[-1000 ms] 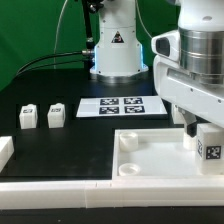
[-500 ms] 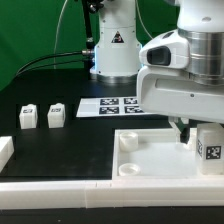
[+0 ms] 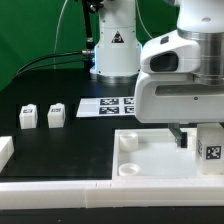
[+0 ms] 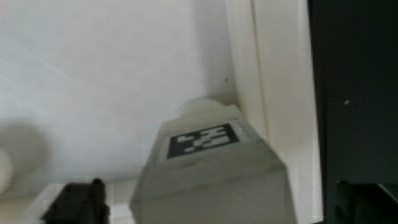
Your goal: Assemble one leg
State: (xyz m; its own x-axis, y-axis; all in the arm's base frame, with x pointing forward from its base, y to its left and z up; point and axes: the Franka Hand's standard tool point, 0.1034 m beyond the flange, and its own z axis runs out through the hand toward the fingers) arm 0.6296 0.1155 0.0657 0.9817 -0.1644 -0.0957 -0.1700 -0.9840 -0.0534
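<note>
1. The step in hand is judged to be the fitting of one leg [image 3: 209, 146] to the large white square panel [image 3: 150, 160], which lies on the black bench [image 3: 70, 140] near the exterior view's right.
2. The leg is seen standing upright on the panel at its edge toward the exterior view's right, its black-and-white marker facing the camera; in the wrist view the same leg [image 4: 210, 155] is seen from above, close against the panel's raised rim.
3. The gripper [image 3: 184, 136] is seen low over the panel, just beside the leg. In the wrist view its dark fingertips [image 4: 75, 200] are seen set apart on either side of the leg, with a gap between each tip and the block; the leg is therefore judged to be straddled but not gripped.
4. Whether the leg is seated in a corner socket cannot be told, since its base is hidden in both views.
5. Two further legs [image 3: 42, 115] are seen standing side by side on the bench toward the exterior view's left, well apart from the panel. The marker board [image 3: 118, 106] lies between them and the robot base.
6. The next move is judged to call either for a closing of the gripper on the leg to turn it into its socket, or for a straight lift clear without tipping the leg.
</note>
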